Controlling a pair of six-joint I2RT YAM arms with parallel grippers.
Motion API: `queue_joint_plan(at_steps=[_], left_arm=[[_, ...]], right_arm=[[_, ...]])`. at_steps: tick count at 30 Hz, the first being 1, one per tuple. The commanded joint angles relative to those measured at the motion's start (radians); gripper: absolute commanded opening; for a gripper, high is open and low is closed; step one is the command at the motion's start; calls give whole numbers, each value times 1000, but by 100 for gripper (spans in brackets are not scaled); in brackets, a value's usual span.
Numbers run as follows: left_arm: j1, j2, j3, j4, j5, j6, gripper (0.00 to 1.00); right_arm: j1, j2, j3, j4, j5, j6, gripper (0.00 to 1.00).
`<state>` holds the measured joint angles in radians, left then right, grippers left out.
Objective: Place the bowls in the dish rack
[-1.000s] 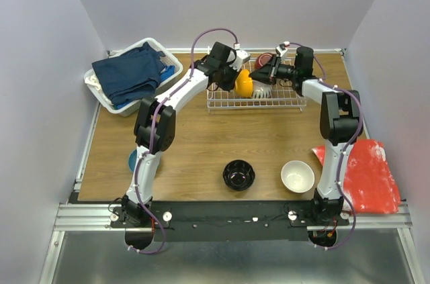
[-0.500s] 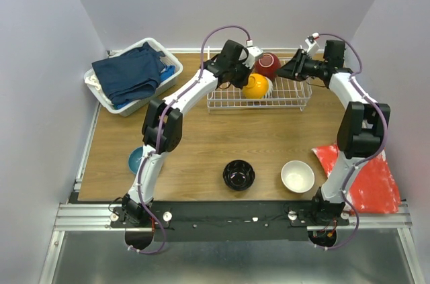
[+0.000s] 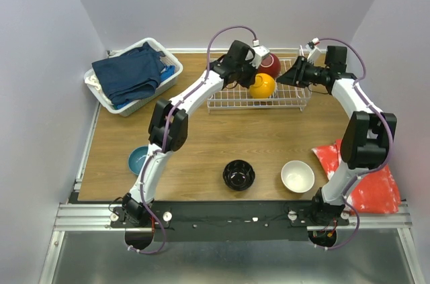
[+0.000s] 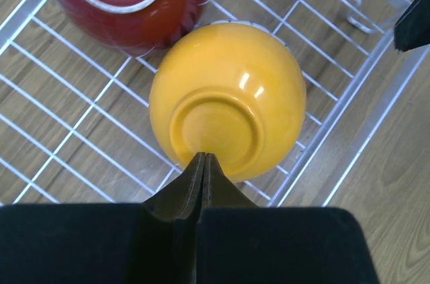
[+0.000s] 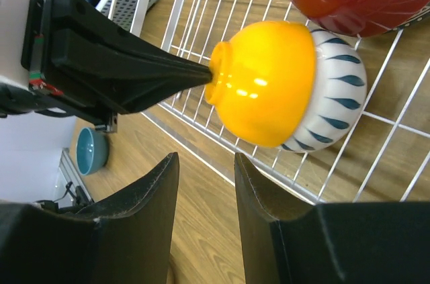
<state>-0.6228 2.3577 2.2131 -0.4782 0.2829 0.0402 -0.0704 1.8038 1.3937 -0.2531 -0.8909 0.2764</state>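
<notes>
**Ana:** Where is the white wire-grid dish rack (image 3: 225,99)?

**Ben:** At twelve o'clock on the wooden table (image 3: 201,150), against the far edge. A glossy orange round bowl (image 3: 263,86) lies on its side in it. It is nested over a white bowl with blue leaf marks (image 5: 336,96). A dark red bowl with a white rim (image 3: 270,64) sits just beside the orange one, at its twelve o'clock.

**Ana:** And the left gripper (image 4: 203,158)?

**Ben:** Its jaws are pressed together with nothing between them. The tips touch the foot ring of the orange bowl from its nine o'clock side.

**Ana:** The right gripper (image 5: 205,160)?

**Ben:** Its jaws are parted a moderate way and hold nothing. It hovers over the rack's three o'clock end, near the orange bowl and apart from it.

**Ana:** Which bowls are outside the rack?

**Ben:** Three sit upright on the table, well apart from the rack. A glossy black bowl (image 3: 238,174) is at six o'clock, a plain white bowl (image 3: 297,176) at five and a blue bowl (image 3: 138,159) at eight.

**Ana:** Anything else?

**Ben:** A white plastic basket (image 3: 101,92) holding dark blue cloth (image 3: 131,72) is at ten o'clock. A red sheet (image 3: 366,173) lies at four.
</notes>
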Motion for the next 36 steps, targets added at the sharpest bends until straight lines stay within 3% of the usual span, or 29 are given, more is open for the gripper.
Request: queue_joint_plan(at_steps=[1,22,36], left_arm=[[-46,32,34,7,33,-22,6],[-120,143,210,85,-13,-36,7],[-143,242,310,280,-76,-72,7]], right_arm=[[1,-75,-35,-32,46,-39,47],[-8,-127,-82,-25,90,-40,46],[-149,-218,-79,-132,130,-86,46]])
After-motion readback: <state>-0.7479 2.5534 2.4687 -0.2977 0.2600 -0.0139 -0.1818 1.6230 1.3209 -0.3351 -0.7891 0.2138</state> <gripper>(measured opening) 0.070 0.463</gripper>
